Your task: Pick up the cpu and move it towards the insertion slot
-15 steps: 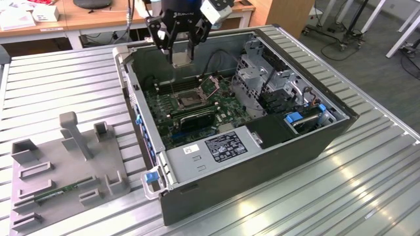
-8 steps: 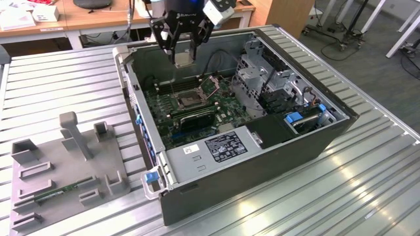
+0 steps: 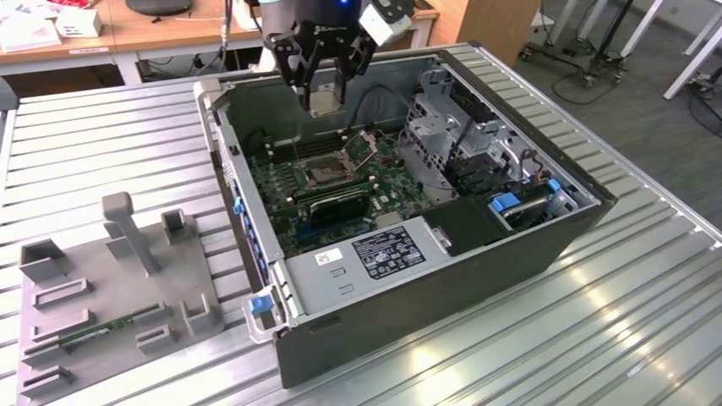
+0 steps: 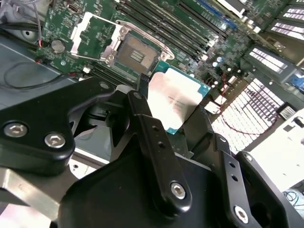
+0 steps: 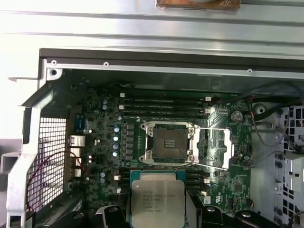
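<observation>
Since the cpu (image 3: 324,101) is already off its starting spot and pinched in the gripper (image 3: 325,100), I'd call the pick-up done. In the exterior view I see the fingers closed on the chip's edges, holding it in the air above the open computer case (image 3: 564,245), near the case's far wall and well above the motherboard (image 3: 338,182).

In both wrist views the chip hangs between the black fingers (image 4: 142,90), silver lid facing the camera, with a green rim showing around it (image 5: 157,199).

The insertion slot (image 5: 169,143) sits below with its silver frame around a dark centre — retention frame looks swung open to one side, so the socket is exposed. In the second wrist view the socket (image 4: 137,54) is just past the chip's edge (image 4: 175,97), not under it. In the exterior view the socket (image 3: 320,173) lies clearly lower than the chip.

My read: grasp is secure, transport is partway — the chip is over the board but not aligned with or close to the socket. Chip and frame are apart, no contact.

A grey fixture plate (image 3: 107,288) with a memory stick (image 3: 107,331) sits on the table's near corner, untouched.
</observation>
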Controlling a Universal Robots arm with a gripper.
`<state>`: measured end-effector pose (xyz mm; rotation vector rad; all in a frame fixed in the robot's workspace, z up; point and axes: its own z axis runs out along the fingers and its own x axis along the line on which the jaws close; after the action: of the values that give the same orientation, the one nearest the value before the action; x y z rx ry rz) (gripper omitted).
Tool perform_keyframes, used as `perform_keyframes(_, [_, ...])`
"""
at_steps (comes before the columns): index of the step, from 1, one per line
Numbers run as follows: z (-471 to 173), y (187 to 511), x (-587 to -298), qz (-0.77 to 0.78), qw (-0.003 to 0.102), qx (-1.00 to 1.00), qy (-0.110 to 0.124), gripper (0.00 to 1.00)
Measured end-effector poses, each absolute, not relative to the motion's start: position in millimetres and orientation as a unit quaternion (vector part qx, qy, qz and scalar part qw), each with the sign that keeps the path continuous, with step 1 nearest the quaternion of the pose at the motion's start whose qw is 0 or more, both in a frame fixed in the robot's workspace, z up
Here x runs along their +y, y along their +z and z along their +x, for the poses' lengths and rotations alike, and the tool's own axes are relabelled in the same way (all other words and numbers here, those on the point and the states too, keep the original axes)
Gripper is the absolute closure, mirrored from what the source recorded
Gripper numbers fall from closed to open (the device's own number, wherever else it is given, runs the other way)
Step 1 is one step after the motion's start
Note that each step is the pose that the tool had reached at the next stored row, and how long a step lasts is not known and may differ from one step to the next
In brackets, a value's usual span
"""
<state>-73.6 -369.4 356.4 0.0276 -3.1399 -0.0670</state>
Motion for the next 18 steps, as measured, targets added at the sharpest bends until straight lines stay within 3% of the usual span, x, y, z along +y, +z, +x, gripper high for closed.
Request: perform_keyframes(18, [-50.1, 338.9, -363.7, 0.008, 0.0, -1.0, -0.021, 0.46])
